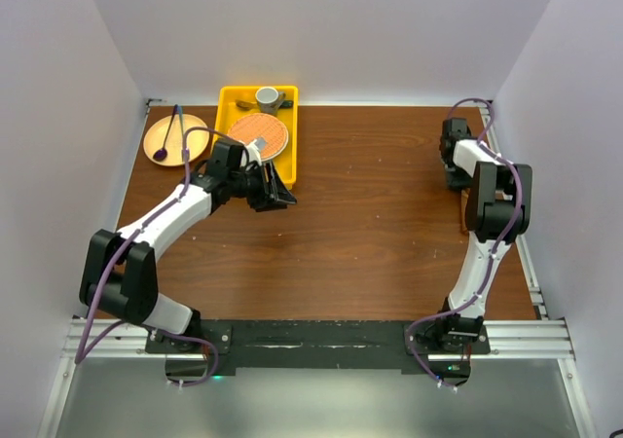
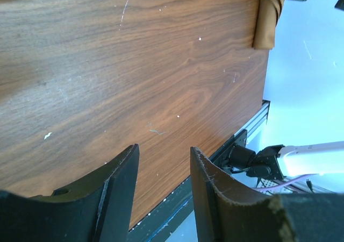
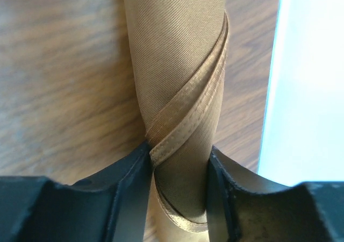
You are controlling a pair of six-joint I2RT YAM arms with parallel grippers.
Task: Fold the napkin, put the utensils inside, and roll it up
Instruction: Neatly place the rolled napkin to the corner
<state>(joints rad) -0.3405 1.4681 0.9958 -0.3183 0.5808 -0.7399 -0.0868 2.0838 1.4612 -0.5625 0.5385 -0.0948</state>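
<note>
The napkin (image 3: 177, 64) lies rolled into a tight rust-brown tube along the table's right edge, with a stitched hem winding round it. It also shows as a thin strip (image 1: 469, 204) in the top view and as a folded end (image 2: 267, 21) in the left wrist view. My right gripper (image 3: 177, 150) is opening around the roll's end, one finger at each side (image 1: 458, 175). My left gripper (image 1: 282, 197) hovers open near the yellow tray, and only bare wood lies between its fingers (image 2: 164, 148). The utensils are visible.
A yellow tray (image 1: 232, 97) at the back left holds a round orange woven mat (image 1: 261, 134) and a grey cup (image 1: 267, 96). A tan plate (image 1: 200, 141) with a purple spoon (image 1: 162, 149) sits left of it. White walls enclose the table.
</note>
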